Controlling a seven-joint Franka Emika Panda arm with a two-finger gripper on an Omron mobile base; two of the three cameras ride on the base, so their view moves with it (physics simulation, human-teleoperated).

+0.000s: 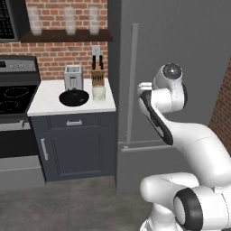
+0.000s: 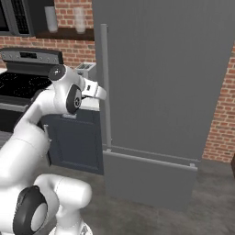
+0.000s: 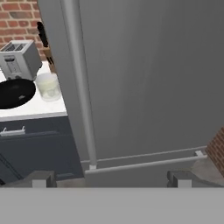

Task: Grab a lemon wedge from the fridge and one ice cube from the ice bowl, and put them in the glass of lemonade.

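The tall dark grey fridge (image 1: pixel 180 67) stands shut, its long pale bar handle (image 3: pixel 81 87) running down the door's left side. The lemon wedge is hidden behind the door. My gripper (image 3: pixel 111 179) is open, its fingertips (image 3: pixel 41 178) spread wide and empty, facing the door a short way off, at about the middle of the handle's height. On the white counter (image 1: pixel 45 106) left of the fridge sit the black ice bowl (image 1: pixel 74 97) and the glass of lemonade (image 1: pixel 99 93). Both also appear in the hand view: ice bowl (image 3: pixel 15 92), glass (image 3: pixel 47 86). No ice cube can be made out.
A toaster (image 1: pixel 73 76) and a knife block (image 1: pixel 97 72) stand behind the bowl and glass. A black stove (image 1: pixel 13 97) adjoins the counter on the left. Three tall frosted glasses (image 1: pixel 69 20) line a shelf above. The fridge's lower drawer (image 2: pixel 147 179) sits below the door.
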